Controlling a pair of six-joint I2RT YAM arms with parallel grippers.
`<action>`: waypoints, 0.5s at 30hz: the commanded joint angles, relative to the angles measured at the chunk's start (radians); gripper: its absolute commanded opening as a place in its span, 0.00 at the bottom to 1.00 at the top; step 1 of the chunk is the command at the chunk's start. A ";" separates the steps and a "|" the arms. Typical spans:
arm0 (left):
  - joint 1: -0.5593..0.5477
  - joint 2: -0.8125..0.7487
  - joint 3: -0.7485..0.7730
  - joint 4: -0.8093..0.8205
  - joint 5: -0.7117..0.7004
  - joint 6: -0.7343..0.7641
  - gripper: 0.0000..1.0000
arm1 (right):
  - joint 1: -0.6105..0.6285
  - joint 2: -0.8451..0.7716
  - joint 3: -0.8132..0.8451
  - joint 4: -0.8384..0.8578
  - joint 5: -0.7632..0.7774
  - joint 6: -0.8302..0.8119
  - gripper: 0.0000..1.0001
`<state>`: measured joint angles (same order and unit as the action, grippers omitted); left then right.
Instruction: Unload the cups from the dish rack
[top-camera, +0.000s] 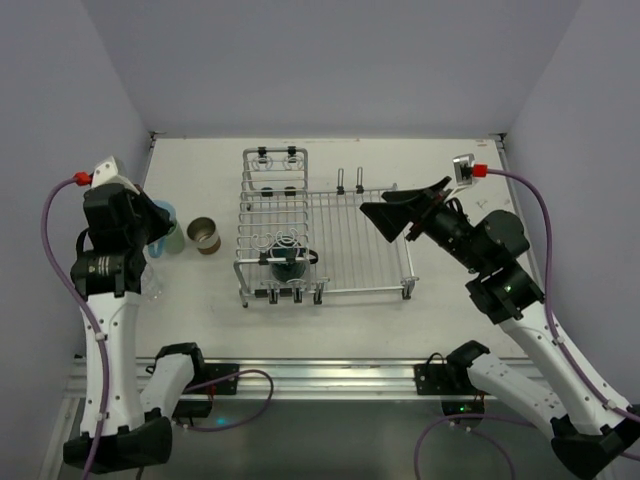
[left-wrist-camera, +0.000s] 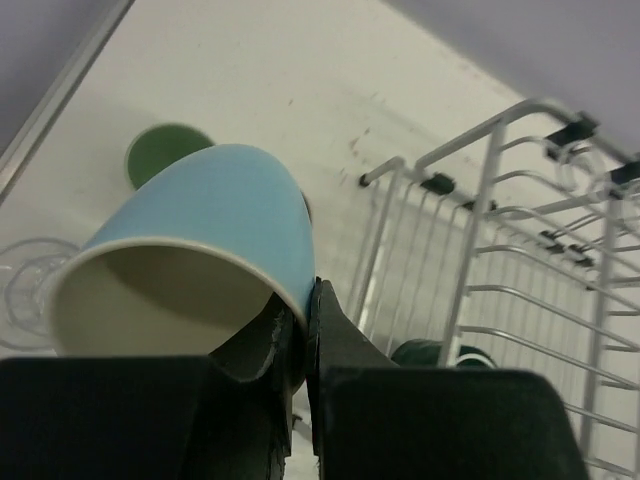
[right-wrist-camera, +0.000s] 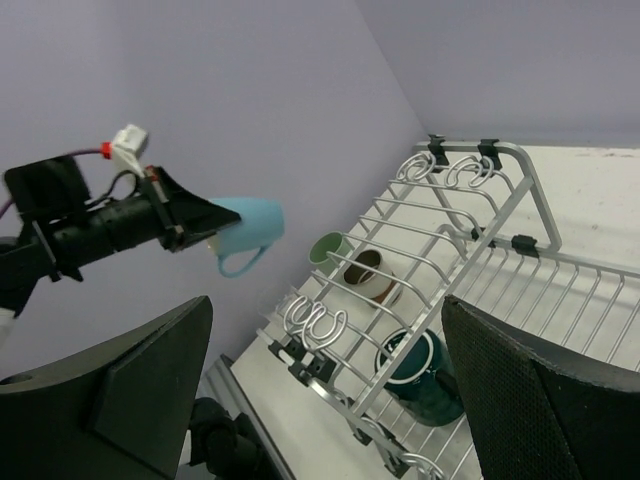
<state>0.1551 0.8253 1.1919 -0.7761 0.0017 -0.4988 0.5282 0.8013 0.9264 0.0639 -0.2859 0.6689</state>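
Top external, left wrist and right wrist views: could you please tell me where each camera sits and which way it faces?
Top external: above, behind the arms, looking down on the dish rack; both arms show.
Left wrist: on the left arm, looking past the left gripper, shut on the light-blue mug.
Right wrist: on the right arm, looking left across the rack; the open right gripper shows.
Shared: both wrist views show the mug and dark teal cup.

Bright, even overhead light, soft faint shadows, wrist views blurred in the foreground
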 joint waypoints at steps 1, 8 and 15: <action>0.003 0.064 -0.021 0.005 -0.051 0.089 0.00 | 0.003 -0.016 -0.012 -0.002 -0.002 -0.014 0.99; -0.064 0.066 -0.041 -0.034 -0.124 0.140 0.00 | 0.004 -0.016 -0.008 -0.018 0.002 -0.017 0.99; -0.244 0.101 -0.072 -0.071 -0.175 0.157 0.00 | 0.003 -0.030 -0.027 -0.016 0.002 -0.009 0.99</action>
<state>0.0002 0.9195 1.1191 -0.8810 -0.1246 -0.3748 0.5282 0.7891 0.9123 0.0471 -0.2825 0.6685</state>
